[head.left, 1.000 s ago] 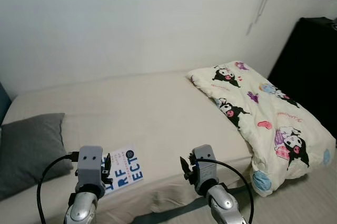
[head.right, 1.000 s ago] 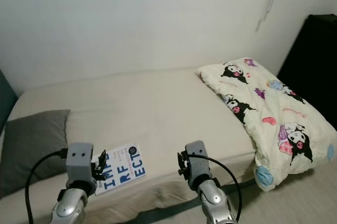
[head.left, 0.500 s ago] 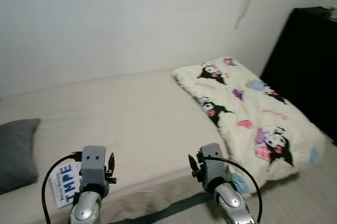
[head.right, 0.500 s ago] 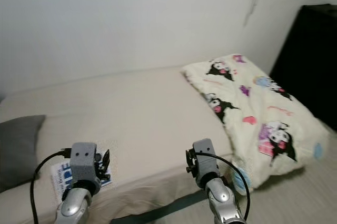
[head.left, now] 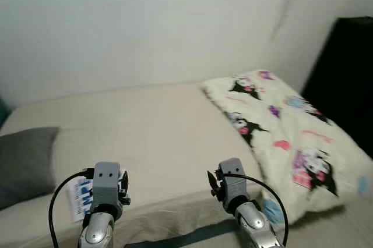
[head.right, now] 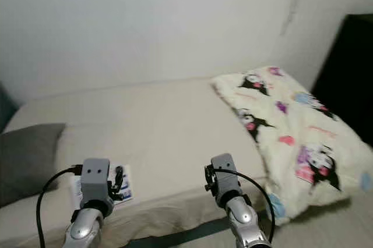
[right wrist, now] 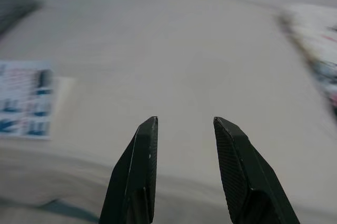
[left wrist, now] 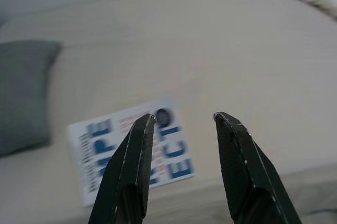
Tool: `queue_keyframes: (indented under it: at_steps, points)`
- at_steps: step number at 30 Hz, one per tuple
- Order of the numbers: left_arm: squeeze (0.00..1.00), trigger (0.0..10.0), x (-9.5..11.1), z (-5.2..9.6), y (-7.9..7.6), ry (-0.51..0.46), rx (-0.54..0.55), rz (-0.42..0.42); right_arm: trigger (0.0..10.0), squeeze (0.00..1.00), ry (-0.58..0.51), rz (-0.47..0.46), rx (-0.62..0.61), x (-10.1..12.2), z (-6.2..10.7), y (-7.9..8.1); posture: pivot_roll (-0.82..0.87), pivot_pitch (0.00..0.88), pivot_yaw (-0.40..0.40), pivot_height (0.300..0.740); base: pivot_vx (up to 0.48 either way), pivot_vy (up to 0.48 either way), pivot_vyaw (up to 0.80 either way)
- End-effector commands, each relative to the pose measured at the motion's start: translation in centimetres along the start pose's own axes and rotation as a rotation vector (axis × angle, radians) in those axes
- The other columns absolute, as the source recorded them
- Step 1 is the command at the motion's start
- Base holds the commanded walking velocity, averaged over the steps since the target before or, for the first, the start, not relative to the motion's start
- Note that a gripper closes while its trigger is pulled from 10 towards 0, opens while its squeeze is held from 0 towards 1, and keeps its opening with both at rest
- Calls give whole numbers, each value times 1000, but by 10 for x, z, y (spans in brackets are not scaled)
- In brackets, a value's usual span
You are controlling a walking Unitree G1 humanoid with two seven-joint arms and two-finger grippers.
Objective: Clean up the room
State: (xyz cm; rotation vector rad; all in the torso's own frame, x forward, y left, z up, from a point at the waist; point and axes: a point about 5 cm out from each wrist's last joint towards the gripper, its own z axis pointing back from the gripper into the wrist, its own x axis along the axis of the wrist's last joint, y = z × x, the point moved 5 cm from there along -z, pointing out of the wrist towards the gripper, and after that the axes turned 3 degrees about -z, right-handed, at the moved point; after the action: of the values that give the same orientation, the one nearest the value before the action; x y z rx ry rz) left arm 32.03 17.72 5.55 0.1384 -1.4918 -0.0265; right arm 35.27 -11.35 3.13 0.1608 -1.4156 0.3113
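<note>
While your left gripper (left wrist: 181, 121) is hovering with fingers apart over the book (left wrist: 131, 148) near the bed's (head.left: 157, 120) front edge, your right gripper (right wrist: 181, 124) is holding its fingers parted too. Farther right, the cartoon-print duvet (head.left: 285, 137) is lying bunched.

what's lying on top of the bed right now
On the bed lie a gray cushion, a white booklet with blue lettering near the front edge, and a cartoon-print duvet. Anything beneath the duvet is hidden.
</note>
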Motion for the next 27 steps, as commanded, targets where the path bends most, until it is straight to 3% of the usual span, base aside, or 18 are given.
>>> queue_keyframes:
  at_steps: [1, 11, 16, 27]
  points:
    - [0, 10000, -6, 1, 1, 27, 4, -14, 10000, 0, 19, 3, -1, -4, 1, -1, 11, 85, -69, 740, 0, 0, 800]
    - [0, 10000, -4, 0, -2, 19, -12, -29, 10000, 0, 16, -1, -12, -2, -1, -3, 7, 81, -68, 740, 0, 0, 800]
    - [0, 10000, -4, 1, 7, 20, 36, -40, 10000, 0, 14, 3, -10, -2, -1, -3, 6, 79, -69, 740, 0, 0, 800]
    - [0, 10000, -6, 1, 6, 27, 26, -49, 10000, 0, 12, 5, -5, -1, -1, -3, 6, 66, -69, 740, 0, 0, 800]
